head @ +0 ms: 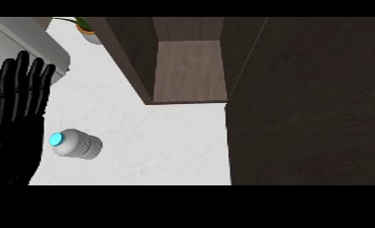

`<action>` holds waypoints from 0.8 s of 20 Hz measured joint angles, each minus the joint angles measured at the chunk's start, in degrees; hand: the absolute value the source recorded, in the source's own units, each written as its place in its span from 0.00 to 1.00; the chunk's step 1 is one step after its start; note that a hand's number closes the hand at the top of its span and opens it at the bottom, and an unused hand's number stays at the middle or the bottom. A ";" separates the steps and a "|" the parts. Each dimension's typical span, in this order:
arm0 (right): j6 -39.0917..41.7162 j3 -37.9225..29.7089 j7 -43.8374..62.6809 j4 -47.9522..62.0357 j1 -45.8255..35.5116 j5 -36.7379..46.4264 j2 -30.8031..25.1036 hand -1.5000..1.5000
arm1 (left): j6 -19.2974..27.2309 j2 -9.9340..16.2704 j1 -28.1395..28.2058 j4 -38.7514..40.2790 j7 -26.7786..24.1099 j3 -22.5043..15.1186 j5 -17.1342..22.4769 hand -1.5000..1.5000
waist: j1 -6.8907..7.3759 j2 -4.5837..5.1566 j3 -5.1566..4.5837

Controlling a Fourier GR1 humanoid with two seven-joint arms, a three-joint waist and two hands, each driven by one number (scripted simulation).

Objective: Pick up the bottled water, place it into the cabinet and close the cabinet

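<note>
The bottled water (77, 144) stands on the white counter (161, 138) at the lower left, a pale ribbed bottle with a cyan cap seen from above. My left hand (22, 108) rests open at the view's left edge, fingers straight and pointing up, just left of the bottle and apart from it. The dark wooden cabinet (189, 71) is ahead with its inside shelf showing. Its open door (304, 103) fills the right side of the view. My right hand does not show.
A pale grey appliance stands at the upper left behind my left hand. A potted plant (88, 29) stands at the back, left of the cabinet's side wall.
</note>
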 measured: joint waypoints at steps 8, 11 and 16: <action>3.23 2.09 1.09 -3.72 4.85 -3.96 0.47 0.00 | -11.82 2.49 6.87 0.34 -0.23 -2.09 13.42 0.00 | 1.63 0.03 0.40; 4.44 4.54 4.27 -4.49 8.71 -9.08 2.50 0.00 | -13.41 2.44 11.71 1.03 4.99 -2.38 20.31 0.00 | 1.84 -0.19 0.45; 6.61 5.26 7.20 -8.00 14.68 -15.23 2.73 0.00 | -18.29 6.89 18.81 -0.80 10.02 3.34 32.59 0.00 | 1.99 -0.32 0.46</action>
